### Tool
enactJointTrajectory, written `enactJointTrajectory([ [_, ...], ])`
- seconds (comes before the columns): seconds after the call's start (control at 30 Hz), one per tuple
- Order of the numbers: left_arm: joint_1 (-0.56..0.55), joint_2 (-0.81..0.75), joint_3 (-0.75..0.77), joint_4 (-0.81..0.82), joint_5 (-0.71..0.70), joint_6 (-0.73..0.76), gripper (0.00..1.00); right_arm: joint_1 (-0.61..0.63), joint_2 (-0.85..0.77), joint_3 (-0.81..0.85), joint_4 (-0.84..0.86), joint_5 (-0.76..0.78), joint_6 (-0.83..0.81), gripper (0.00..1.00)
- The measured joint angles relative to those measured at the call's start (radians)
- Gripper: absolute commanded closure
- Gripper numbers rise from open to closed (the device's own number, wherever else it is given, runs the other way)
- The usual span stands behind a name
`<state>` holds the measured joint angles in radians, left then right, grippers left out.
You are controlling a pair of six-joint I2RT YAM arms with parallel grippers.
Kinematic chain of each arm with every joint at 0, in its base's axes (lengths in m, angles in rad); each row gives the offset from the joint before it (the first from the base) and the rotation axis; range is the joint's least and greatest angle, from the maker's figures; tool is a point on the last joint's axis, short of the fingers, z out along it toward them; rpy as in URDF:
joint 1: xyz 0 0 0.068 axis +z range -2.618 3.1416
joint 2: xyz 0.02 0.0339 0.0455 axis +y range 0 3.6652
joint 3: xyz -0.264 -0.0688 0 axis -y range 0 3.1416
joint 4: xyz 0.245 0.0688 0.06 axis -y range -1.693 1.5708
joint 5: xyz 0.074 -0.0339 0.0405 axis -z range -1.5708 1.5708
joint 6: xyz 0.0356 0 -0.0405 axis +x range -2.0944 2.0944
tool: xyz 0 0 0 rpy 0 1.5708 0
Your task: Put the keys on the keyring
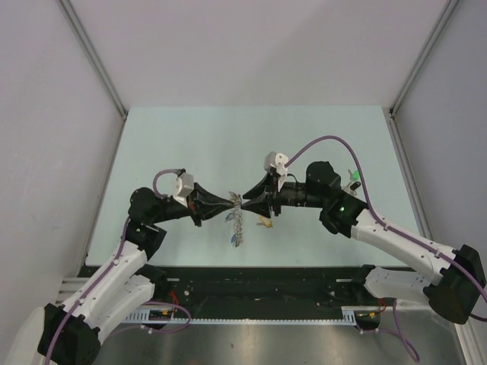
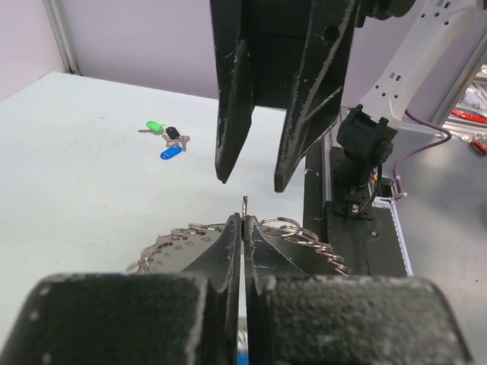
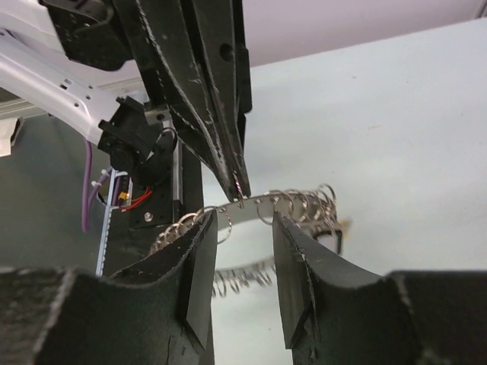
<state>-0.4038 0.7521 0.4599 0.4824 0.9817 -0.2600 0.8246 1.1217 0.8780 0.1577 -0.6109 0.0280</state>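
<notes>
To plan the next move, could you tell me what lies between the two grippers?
The keyring, held by the left gripper, as the right wrist view shows.

Overhead looks down; opposed close wrist views share the keyring (image 3: 255, 207).
</notes>
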Motion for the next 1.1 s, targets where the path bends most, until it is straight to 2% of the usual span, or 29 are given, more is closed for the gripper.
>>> enactJointTrajectory([
  [0.23,0.0,-0.009,-0.019,0.054,-0.05,-0.04,1.0,0.008,-0.006,-0.029,0.053,0.089,0.008,0.59],
  [0.47,0.006,-0.082,-0.023,-0.024,-0.189,-0.026,1.0,-0.026,-0.074,-0.151,-0.008,0.281,0.044,0.58],
  [0.63,0.053,-0.137,-0.026,-0.058,-0.294,-0.021,1.0,-0.027,-0.086,-0.266,-0.029,0.416,0.073,0.59],
  [0.8,0.094,-0.167,-0.035,-0.09,-0.346,-0.015,1.0,-0.02,-0.065,-0.428,0.034,0.513,0.097,0.61],
  [1.1,0.117,-0.21,-0.018,-0.224,-0.378,0.085,1.0,0.014,0.025,-0.653,0.289,0.605,0.094,0.63],
])
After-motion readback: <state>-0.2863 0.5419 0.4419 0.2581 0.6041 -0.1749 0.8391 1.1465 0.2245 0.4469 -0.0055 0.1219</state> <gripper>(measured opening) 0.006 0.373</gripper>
